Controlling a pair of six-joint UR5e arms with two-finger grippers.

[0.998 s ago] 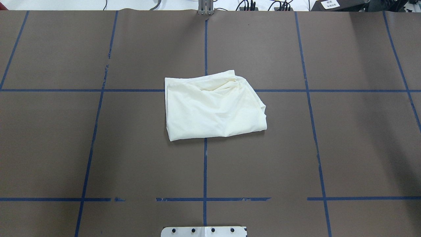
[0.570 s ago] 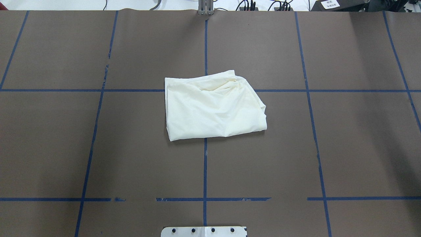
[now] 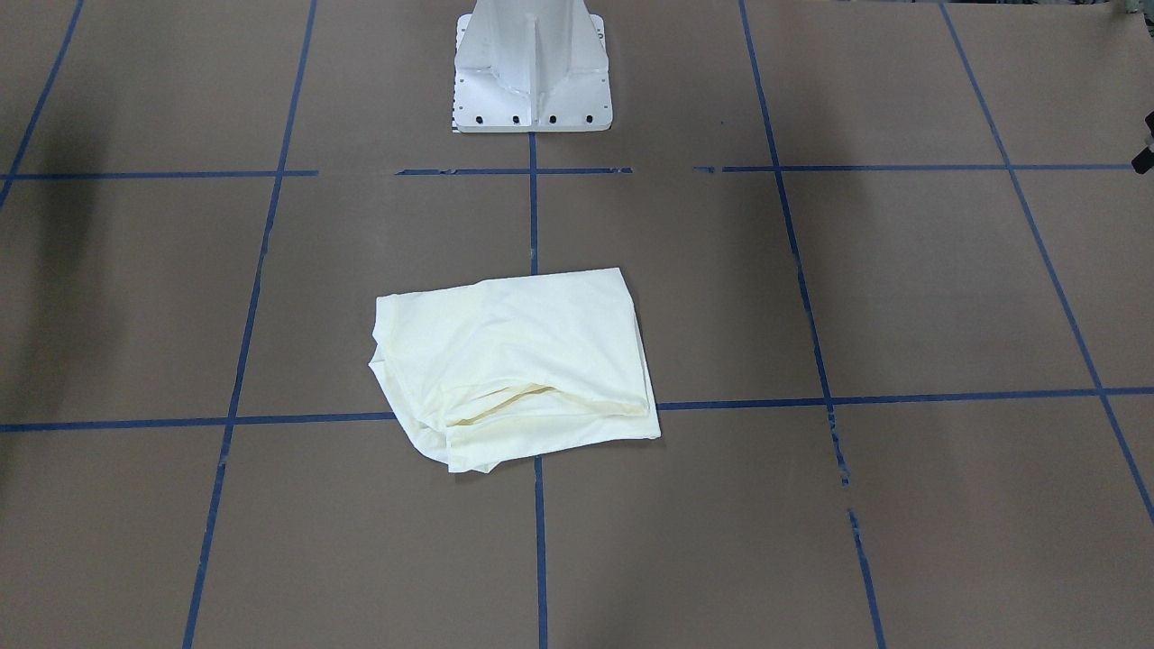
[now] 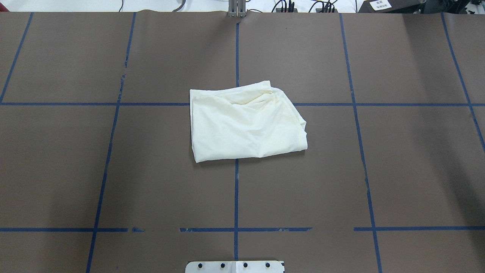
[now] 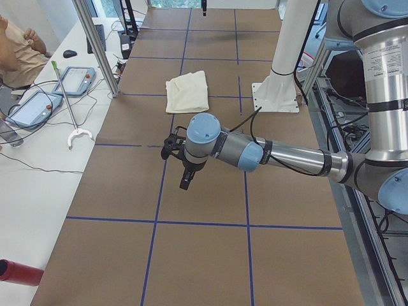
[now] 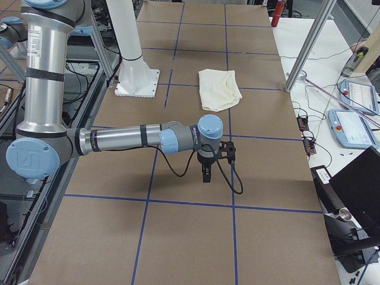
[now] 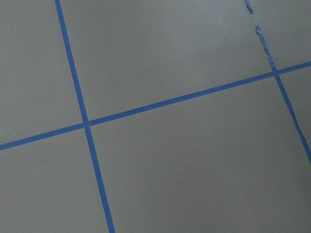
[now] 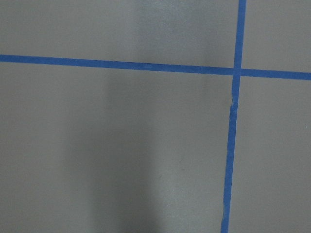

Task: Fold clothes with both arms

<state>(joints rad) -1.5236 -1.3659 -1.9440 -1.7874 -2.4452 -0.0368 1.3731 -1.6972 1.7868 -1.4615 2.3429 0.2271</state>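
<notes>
Lying folded into a rough rectangle near the middle of the brown table [image 4: 68,170], the cream shirt [image 4: 246,125] covers the crossing of two blue tape lines [image 4: 236,189], a short way in front of the white base [image 3: 532,63]. Its plain side faces up, so no print shows, and its loose, layered edges lie on the side away from the robot. Nothing touches it. The left arm [image 5: 287,155] reaches out over bare table towards the robot's left end, well apart from the shirt, with the left gripper [image 5: 185,182] pointing down. The right arm [image 6: 119,141] does the same towards the other end, with the right gripper [image 6: 205,176] also pointing down above bare table. Both grippers appear only in the side views, with their fingers apart. Both wrist cameras show only table and tape.
</notes>
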